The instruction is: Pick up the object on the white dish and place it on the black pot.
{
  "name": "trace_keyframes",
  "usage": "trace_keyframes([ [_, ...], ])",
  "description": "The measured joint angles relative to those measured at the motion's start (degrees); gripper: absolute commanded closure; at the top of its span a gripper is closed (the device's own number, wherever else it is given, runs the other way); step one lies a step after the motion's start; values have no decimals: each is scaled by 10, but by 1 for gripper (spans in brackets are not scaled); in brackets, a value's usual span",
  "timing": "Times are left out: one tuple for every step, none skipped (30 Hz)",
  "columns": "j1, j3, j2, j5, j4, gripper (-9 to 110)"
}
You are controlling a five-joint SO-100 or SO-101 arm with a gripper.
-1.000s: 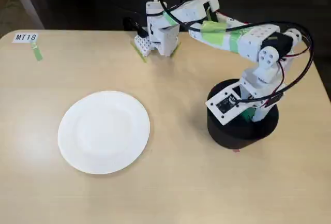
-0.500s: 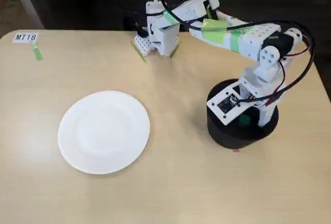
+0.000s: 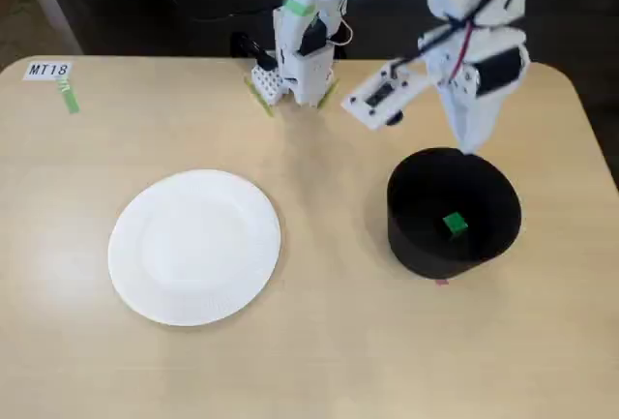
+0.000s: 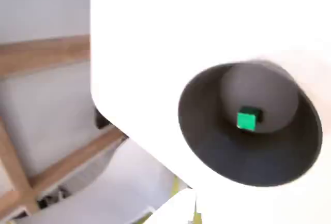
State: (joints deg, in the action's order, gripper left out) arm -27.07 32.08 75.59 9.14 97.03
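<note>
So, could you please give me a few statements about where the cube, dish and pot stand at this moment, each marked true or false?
1. The green cube lies inside the black pot. True.
2. The white dish holds a cube. False: it is bare.
3. In the fixed view the pot stands to the right of the dish. True.
4. The end effector grips the cube. False: it hangs above the pot's far rim, holding nothing.
5. The pot lies tipped on its side. False: it stands upright.

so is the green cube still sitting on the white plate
No, in the fixed view the white plate lies bare and the green cube sits inside the black pot.
</note>
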Motion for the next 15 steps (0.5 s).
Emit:
trace_keyframes([
  [11, 6, 17, -1, 0, 101],
  [18, 16, 38, -3, 0, 101],
  [26, 27, 61, -4, 0, 101],
  [33, 40, 85, -6, 0, 101],
  [45, 55, 114, -6, 0, 101],
  [58, 70, 143, -9, 0, 101],
  [71, 82, 172, -10, 0, 101],
  [91, 94, 200, -10, 0, 101],
  [101, 107, 233, -10, 0, 101],
  [109, 121, 265, -9, 0, 101],
  [114, 136, 295, -9, 1, 101],
  [114, 153, 328, -9, 1, 101],
  [123, 169, 359, -9, 1, 101],
  [132, 188, 388, -7, -1, 101],
  [145, 212, 421, -7, -8, 101],
])
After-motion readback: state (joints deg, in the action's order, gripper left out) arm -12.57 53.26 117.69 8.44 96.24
